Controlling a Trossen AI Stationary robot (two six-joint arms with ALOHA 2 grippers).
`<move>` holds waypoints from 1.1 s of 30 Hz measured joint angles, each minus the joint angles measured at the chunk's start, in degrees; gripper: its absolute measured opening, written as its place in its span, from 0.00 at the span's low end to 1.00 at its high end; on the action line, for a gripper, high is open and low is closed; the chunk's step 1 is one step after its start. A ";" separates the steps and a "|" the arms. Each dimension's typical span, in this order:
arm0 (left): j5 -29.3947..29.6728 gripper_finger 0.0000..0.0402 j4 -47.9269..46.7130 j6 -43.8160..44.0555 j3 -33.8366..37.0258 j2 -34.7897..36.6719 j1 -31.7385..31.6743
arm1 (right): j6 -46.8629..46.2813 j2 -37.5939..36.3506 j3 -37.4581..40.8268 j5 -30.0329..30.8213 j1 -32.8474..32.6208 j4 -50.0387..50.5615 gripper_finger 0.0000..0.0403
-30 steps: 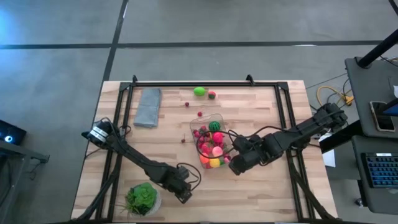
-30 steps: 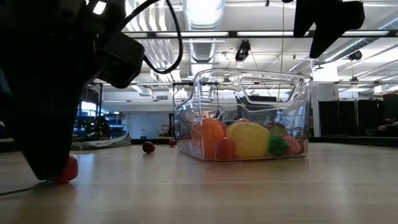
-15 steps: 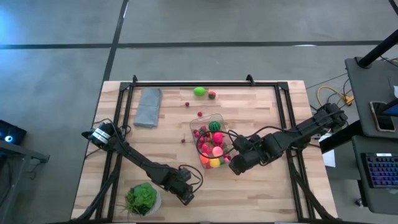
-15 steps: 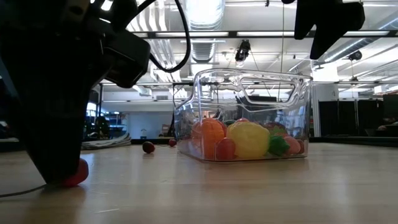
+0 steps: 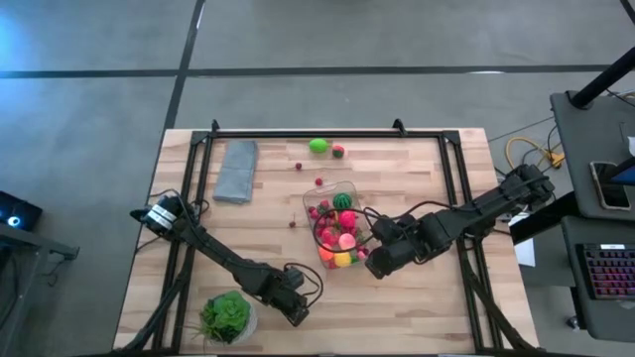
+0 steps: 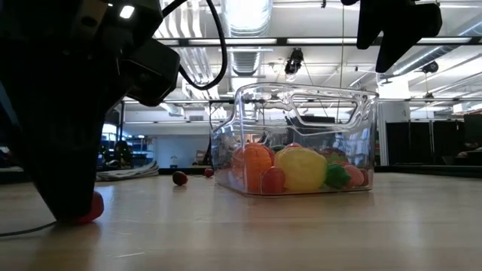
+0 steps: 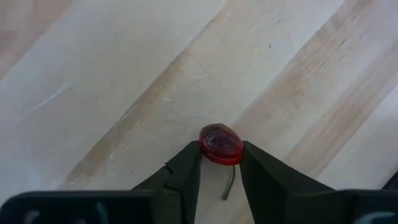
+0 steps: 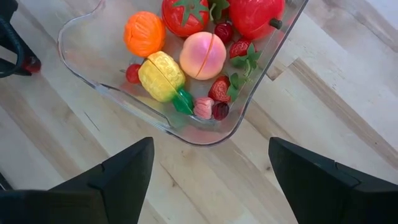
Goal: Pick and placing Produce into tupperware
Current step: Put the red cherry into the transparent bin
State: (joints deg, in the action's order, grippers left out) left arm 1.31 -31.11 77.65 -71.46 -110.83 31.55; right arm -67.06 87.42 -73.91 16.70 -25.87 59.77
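Red berry [image 7: 221,144] sits pinched between the left gripper [image 7: 221,163] fingertips on the table [image 7: 124,74]

- Left arm stretches low across the near-left of the table, its left gripper [image 7: 221,163] down at the surface, both fingers [image 7: 186,174] pressed against a small red berry [image 7: 221,144].
- Right arm reaches in from the right edge; right gripper [image 8: 208,180] hovers beside the tupperware [image 8: 205,134], fingers spread wide, holding nothing.
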 joint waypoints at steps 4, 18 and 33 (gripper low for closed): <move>0.26 0.18 -0.62 -1.61 -0.14 -0.02 -0.02 | -0.01 0.00 0.02 0.01 0.00 0.00 0.76; 9.48 0.16 -5.52 -12.63 -1.73 3.38 -2.08 | -0.79 0.00 0.11 -0.03 0.00 -0.09 0.76; 24.96 0.16 -0.38 -34.63 -3.82 24.04 -10.77 | -4.96 -0.90 -0.63 0.17 -0.81 6.55 0.75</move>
State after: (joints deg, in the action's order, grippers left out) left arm 26.27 -31.49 43.02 -75.29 -86.78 20.78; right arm -72.02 86.52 -74.54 16.87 -26.68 66.32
